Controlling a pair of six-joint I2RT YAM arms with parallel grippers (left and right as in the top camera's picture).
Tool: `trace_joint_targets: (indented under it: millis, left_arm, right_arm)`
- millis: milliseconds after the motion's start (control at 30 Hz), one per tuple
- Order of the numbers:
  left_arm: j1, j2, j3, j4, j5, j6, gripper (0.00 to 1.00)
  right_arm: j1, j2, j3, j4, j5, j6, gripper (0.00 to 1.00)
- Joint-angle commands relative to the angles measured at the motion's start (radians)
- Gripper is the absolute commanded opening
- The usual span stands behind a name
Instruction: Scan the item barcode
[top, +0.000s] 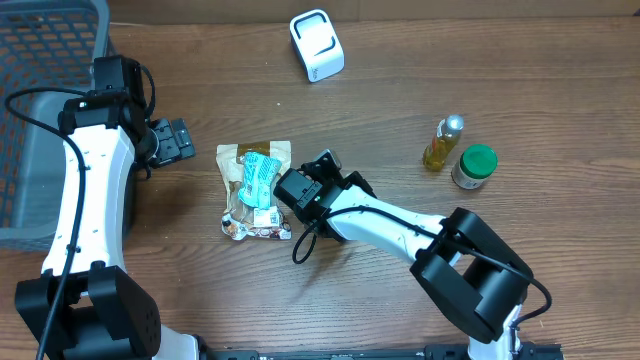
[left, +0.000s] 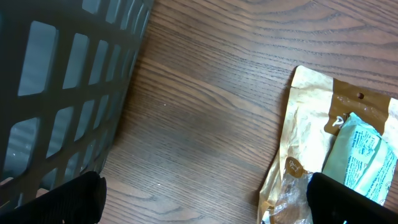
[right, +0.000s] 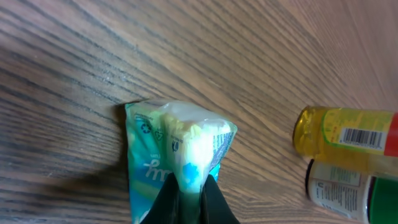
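A teal and white packet (right: 177, 149) is pinched at its lower edge by my right gripper (right: 189, 190), which is shut on it. From overhead another teal packet (top: 259, 178) sits over a tan snack bag (top: 240, 205), with the right gripper (top: 278, 190) at its right side. The white barcode scanner (top: 317, 45) stands at the far middle of the table. My left gripper (top: 182, 140) hangs open to the left of the bag with nothing in it. In the left wrist view the left gripper (left: 205, 205) has bare wood between its fingers, with the tan bag (left: 308, 124) and packet (left: 364, 155) to the right.
A dark mesh basket (top: 50, 100) fills the far left and shows close by in the left wrist view (left: 62, 81). A yellow bottle (top: 443, 143) and a green-lidded jar (top: 474, 166) stand at the right. The right wrist view shows the bottle (right: 345, 140) with its barcode and the jar (right: 348, 193).
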Motion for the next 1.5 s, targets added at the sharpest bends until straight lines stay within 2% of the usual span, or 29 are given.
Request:
trace_joint_targets:
  millis: [0, 333, 667, 700, 900, 967, 1167, 1267, 1467]
  left_arm:
    - [0.002, -0.016, 0.02, 0.0, -0.013, 0.011, 1.0]
    - [0.002, -0.016, 0.02, 0.0, -0.013, 0.011, 0.99]
    - [0.002, -0.016, 0.02, 0.0, -0.013, 0.011, 1.0]
    - [0.002, -0.016, 0.02, 0.0, -0.013, 0.011, 1.0]
    - [0.002, -0.016, 0.02, 0.0, -0.013, 0.011, 1.0]
    - [0.002, -0.016, 0.02, 0.0, -0.013, 0.011, 0.99]
    - [0.002, -0.016, 0.02, 0.0, -0.013, 0.011, 0.99]
    - [0.002, -0.016, 0.02, 0.0, -0.013, 0.011, 0.99]
    - [0.002, -0.016, 0.02, 0.0, -0.013, 0.011, 1.0]
  right_arm:
    - [0.003, 0.012, 0.002, 0.011, 0.006, -0.018, 0.06]
    - [0.003, 0.012, 0.062, -0.008, -0.003, -0.018, 0.17]
    - [0.003, 0.012, 0.152, -0.03, -0.179, -0.018, 0.29]
    - [0.001, 0.012, 0.163, -0.034, -0.179, -0.018, 0.33]
    - [-0.023, 0.011, 0.227, -0.093, -0.187, 0.008, 0.75]
    - [-0.036, 0.01, 0.238, -0.112, -0.2, 0.036, 0.84]
    - [-0.124, 0.01, 0.238, -0.146, -0.442, 0.035, 0.91]
    - [-0.191, 0.01, 0.238, -0.163, -0.593, 0.035, 1.0]
    - [-0.264, 0.01, 0.23, -0.169, -0.731, 0.035, 1.0]
